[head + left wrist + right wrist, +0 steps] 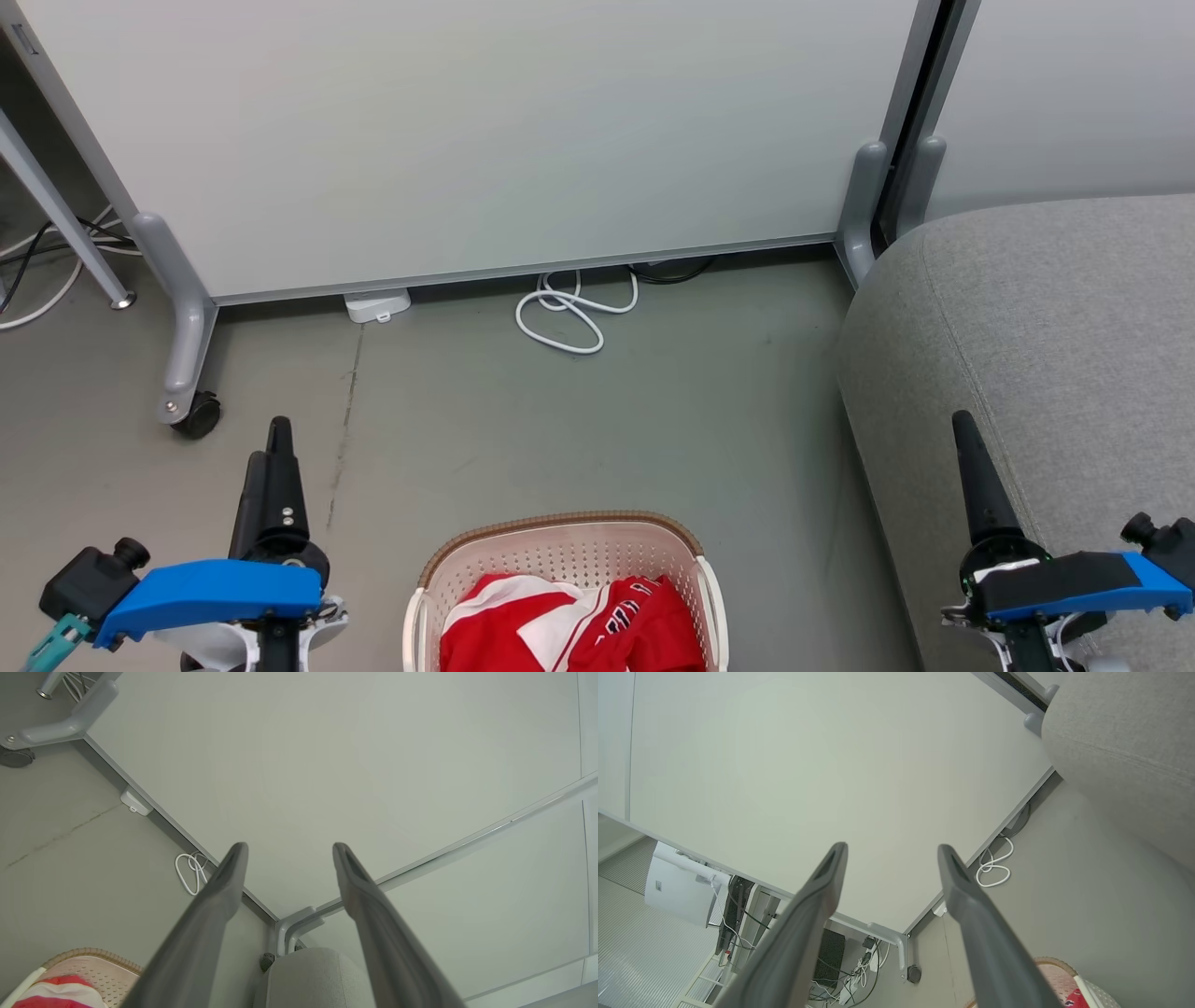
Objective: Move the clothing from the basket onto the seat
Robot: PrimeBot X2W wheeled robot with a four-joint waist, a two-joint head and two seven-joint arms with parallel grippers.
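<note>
I hold my left gripper (288, 849) and right gripper (892, 849) wide apart and empty, flanking the basket (560, 523). The clothing (569, 625) lies inside, beside the seat (1046, 327), apparently ready for pickup.

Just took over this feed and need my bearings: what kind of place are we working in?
Probably an office or lab corner, not a home: wheeled partition panels, a grey sofa seat on bare floor, loose white cable by the panel.
</note>
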